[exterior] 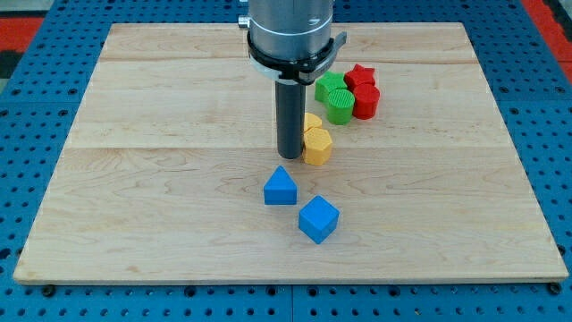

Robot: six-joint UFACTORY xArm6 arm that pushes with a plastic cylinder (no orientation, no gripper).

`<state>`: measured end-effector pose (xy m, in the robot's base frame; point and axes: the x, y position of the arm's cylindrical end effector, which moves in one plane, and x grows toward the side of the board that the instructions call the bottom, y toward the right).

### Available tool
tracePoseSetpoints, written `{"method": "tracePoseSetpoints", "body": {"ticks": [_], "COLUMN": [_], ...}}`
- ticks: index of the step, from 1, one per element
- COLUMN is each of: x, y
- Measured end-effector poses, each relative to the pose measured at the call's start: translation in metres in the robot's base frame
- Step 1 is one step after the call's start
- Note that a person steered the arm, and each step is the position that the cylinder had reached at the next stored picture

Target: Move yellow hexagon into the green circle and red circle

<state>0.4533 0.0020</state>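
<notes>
My tip (290, 156) rests on the wooden board (161, 179) just at the view's left of the yellow hexagon (316, 145), touching it or very nearly so; the rod has no fingers, so there is nothing spread or pinching, only a blunt dark end against the block's side. The yellow hexagon sits near the middle of the board, and a 2nd yellow block (310, 122), whose shape is mostly hidden by the rod and the hexagon, lies right behind it toward the view's top, touching it. Up and to the view's right is a tight cluster of 4 blocks: the green circle (339, 105) at the near left, the red circle (365, 102) beside it on the view's right and touching it, a green block (328, 86) of unclear shape behind the green circle, and a red star (359, 76) behind the red circle. The hexagon lies near that cluster but apart from it, with a short strip of bare board between it and the green circle; the 2nd yellow block stands closest to that gap. Toward the view's bottom, only a small gap from the tip, a blue triangular block (280, 187) lies below the rod, and a blue cube (318, 219) sits further down to the view's right, apart from it.
</notes>
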Motion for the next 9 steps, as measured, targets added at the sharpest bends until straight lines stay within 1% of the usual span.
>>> {"method": "tracePoseSetpoints", "body": {"ticks": [2,4,5,6,7,9], "x": [0.015,0.008,0.018,0.038,0.035,-0.021], "y": [0.003,0.028,0.029,0.033,0.044,0.044]}}
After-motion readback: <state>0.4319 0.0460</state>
